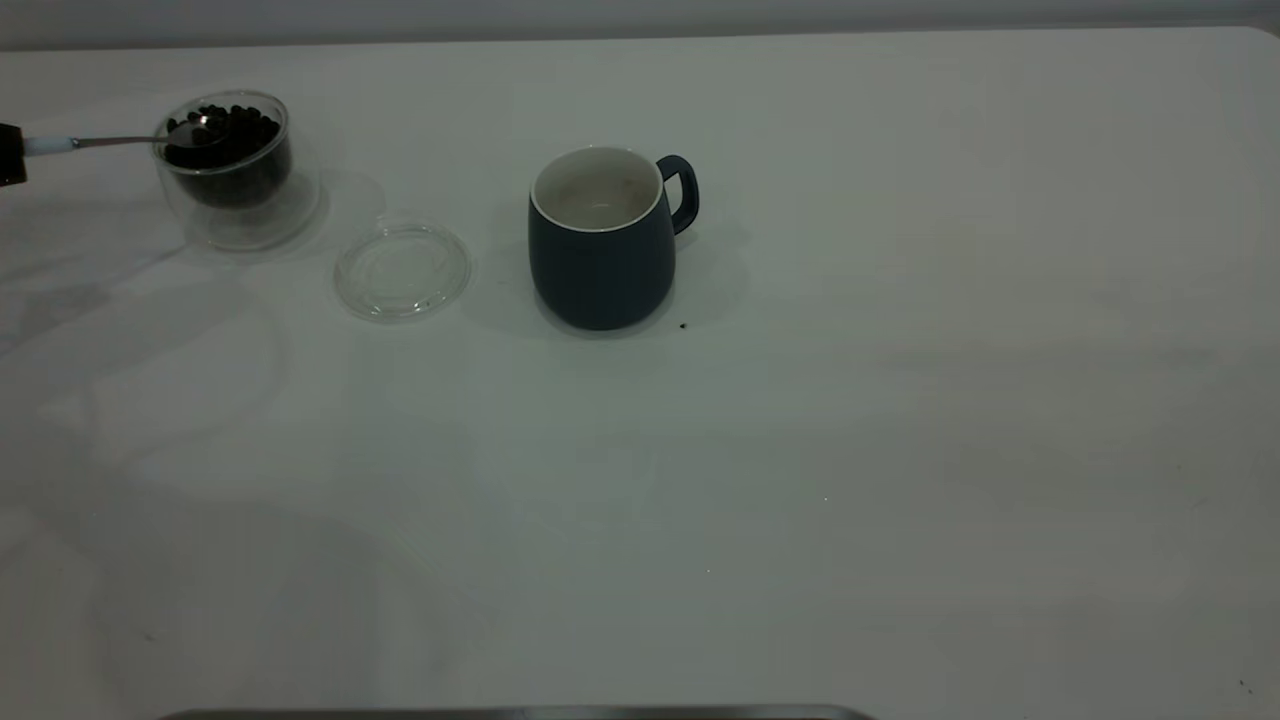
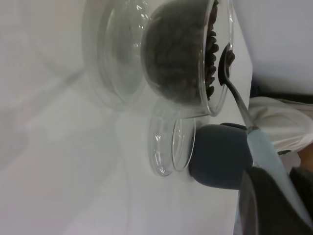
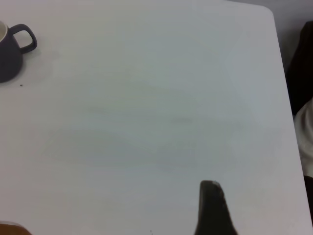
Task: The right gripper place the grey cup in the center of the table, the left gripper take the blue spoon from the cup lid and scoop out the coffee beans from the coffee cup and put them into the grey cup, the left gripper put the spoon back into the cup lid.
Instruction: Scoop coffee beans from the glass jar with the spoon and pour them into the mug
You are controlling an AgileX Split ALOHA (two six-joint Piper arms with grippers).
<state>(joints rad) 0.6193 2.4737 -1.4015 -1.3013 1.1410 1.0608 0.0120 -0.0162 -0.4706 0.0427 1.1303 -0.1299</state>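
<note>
One spoonful was underway: my left gripper [image 1: 8, 152], at the far left edge, clamped the blue spoon [image 1: 120, 141], its bowl among the coffee beans [image 1: 228, 133] in the coffee cup [image 1: 232, 170] at upper left. Near centre stood the grey cup [image 1: 603, 240], the cup lid [image 1: 402, 271] between the cups. My right gripper [image 3: 211, 210] hung low in its wrist view; I could not tell its width.

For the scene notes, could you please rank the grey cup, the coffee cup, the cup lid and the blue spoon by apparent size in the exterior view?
1. grey cup, clearly largest.
2. coffee cup and cup lid: similar width, too close to rank, though the cup stands taller.
3. blue spoon, thinnest; its handle end is hidden in the left gripper.
</note>
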